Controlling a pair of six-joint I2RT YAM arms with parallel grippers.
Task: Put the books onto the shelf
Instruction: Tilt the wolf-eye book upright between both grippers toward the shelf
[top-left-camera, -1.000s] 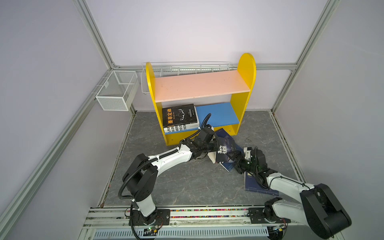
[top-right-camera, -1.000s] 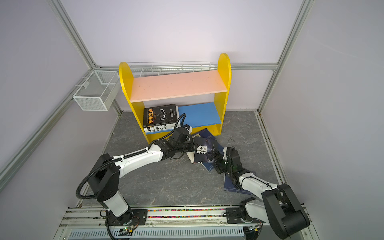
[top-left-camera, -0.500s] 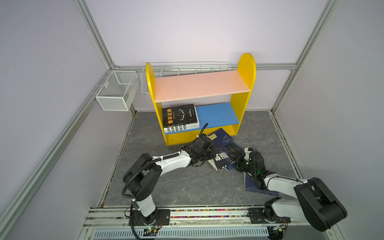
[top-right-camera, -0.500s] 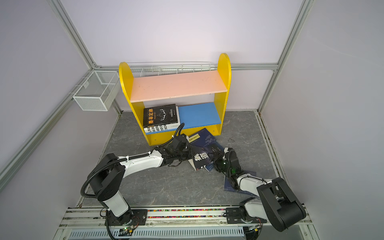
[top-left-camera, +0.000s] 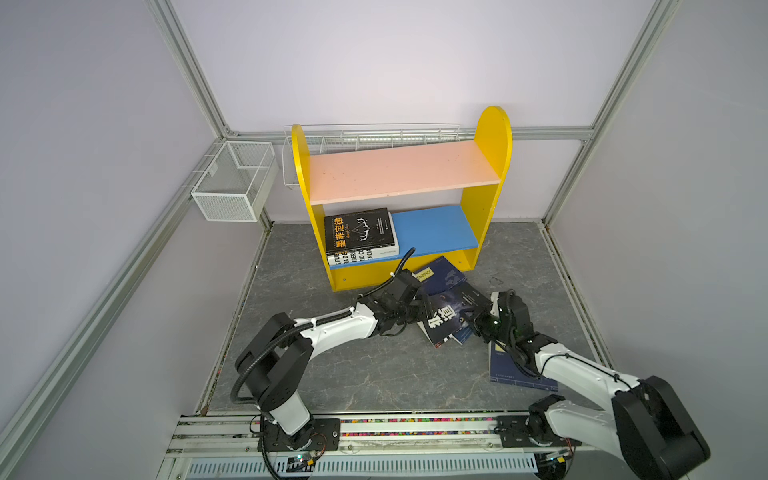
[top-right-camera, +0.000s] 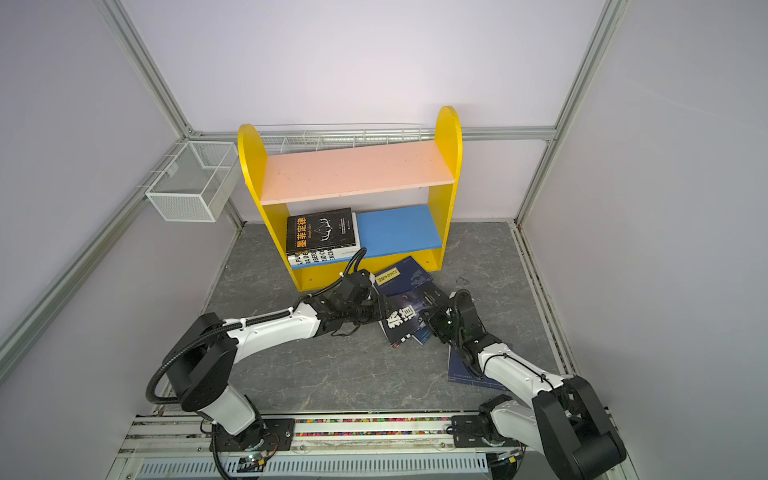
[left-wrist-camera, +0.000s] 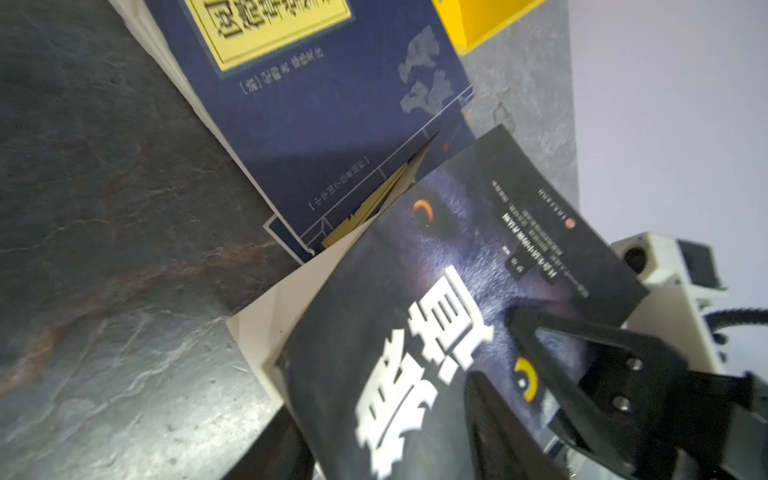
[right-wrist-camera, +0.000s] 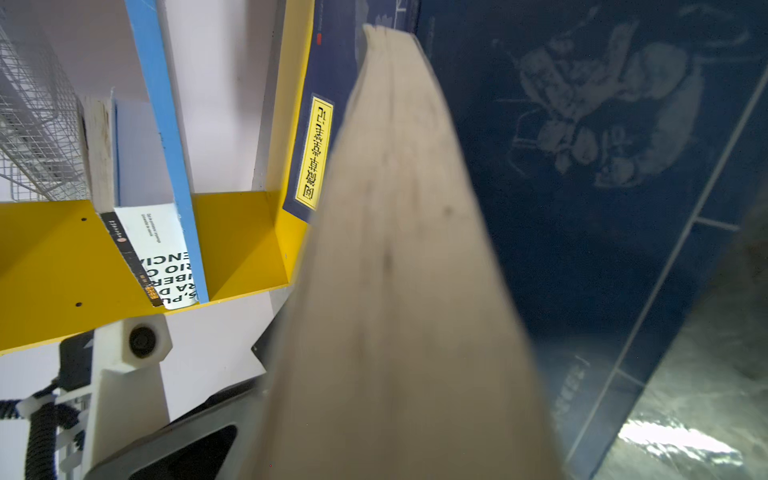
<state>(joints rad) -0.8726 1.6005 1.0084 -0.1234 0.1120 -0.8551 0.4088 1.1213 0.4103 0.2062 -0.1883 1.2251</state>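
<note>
Pretty bare setup: lilac walls (top-left-camera: 374, 62), aluminium frame posts (top-left-camera: 198, 83), a wire mesh basket (top-left-camera: 232, 187), grey marbled desk (top-left-camera: 353, 374). The shelf (top-left-camera: 494, 137) is at the back, black antler-cover book (top-left-camera: 359, 230) stacked on a white book (top-left-camera: 353, 257) on its blue lower board (top-left-camera: 432, 228). Out front among navy books (top-left-camera: 440, 276), left end effector (top-left-camera: 424, 309) has jaws spread around the black paperback (top-left-camera: 451, 316); right end effector (top-left-camera: 478, 318) pinches its page edge.
</note>
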